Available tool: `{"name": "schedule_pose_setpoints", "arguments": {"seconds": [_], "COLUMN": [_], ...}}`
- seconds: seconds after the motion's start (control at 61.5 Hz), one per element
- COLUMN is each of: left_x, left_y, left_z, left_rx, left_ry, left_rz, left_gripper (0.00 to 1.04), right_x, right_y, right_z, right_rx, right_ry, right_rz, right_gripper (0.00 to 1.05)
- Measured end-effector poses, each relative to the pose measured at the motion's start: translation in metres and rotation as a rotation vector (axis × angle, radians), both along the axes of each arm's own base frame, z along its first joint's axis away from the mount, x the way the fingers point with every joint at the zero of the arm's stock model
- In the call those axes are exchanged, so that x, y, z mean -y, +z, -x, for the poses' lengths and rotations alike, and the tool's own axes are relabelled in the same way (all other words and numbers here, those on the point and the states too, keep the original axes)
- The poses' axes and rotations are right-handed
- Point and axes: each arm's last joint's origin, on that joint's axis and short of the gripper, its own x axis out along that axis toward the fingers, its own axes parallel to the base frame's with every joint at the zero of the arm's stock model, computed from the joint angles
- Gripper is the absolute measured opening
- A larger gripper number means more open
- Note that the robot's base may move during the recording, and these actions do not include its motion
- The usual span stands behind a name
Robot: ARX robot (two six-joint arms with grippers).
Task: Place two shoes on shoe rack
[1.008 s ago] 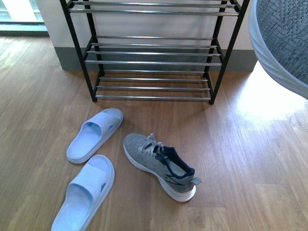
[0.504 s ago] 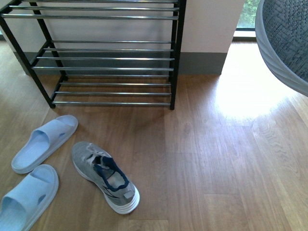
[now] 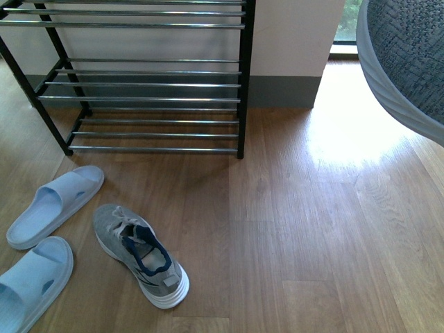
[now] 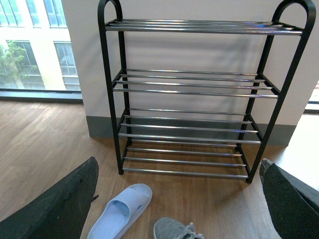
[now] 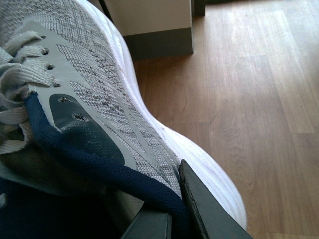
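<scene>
1. My right gripper [image 5: 172, 215] is clamping the held sneaker [image 5: 99, 74] at its navy collar. One dark finger [image 5: 204, 209] is pressing against the outside of the upper; the other side is mostly hidden.
2. In the front view the held sneaker [image 3: 406, 55] is hanging in the air at the upper right, close to the camera, off to the right of the shoe rack [image 3: 139, 84] and not touching it.
3. My left gripper [image 4: 177, 204] is hanging open and empty, its fingers [image 4: 65, 204] spread wide and facing the rack [image 4: 194, 89].
4. The second sneaker [image 3: 139, 253] is lying upright on the wood floor [image 3: 312, 229] in front of the rack, toe angled towards it, well apart from my right gripper. Its toe [image 4: 174, 230] is showing below my left gripper, not touched.
5. Two pale blue slippers [image 3: 54, 205] [image 3: 31, 281] are lying just left of that sneaker.
6. All rack tiers in view are carrying nothing.
</scene>
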Motion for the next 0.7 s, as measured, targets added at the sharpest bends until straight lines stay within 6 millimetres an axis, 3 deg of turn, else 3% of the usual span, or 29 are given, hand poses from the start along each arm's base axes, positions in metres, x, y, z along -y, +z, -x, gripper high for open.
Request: {"name": "schedule_pose_setpoints", "arguments": {"seconds": [0.293,0.358,0.407,0.537,0.699], "left_x": [0.0,0.0,-0.003,-0.018,-0.022], "left_y": [-0.001,-0.003,-0.011,-0.038,-0.101], "left_z": [0.0,-0.002,-0.01,-0.048,-0.1], "left_rx": [-0.008,-0.219,-0.368,-0.54,-0.745], "left_ry": [0.011,0.191,0.292,0.289,0.26], "left_rz": [0.003,0.099,0.136,0.229,0.244], "left_gripper": [0.95,0.95,0.95,0.95,0.95], "right_x": [0.0,0.0,0.0,-0.001,-0.001], "right_y": [0.0,0.0,0.0,0.0,0.0], "right_z": [0.0,0.0,0.0,0.0,0.0], "right_rx": [0.003,0.003,0.003,0.003,0.003], "right_ry": [0.01,0.009,0.01,0.01,0.011], "right_rz": [-0.004,-0.003,-0.004,-0.004,-0.004], "right_gripper": [0.01,0.01,0.01,0.01,0.01]}}
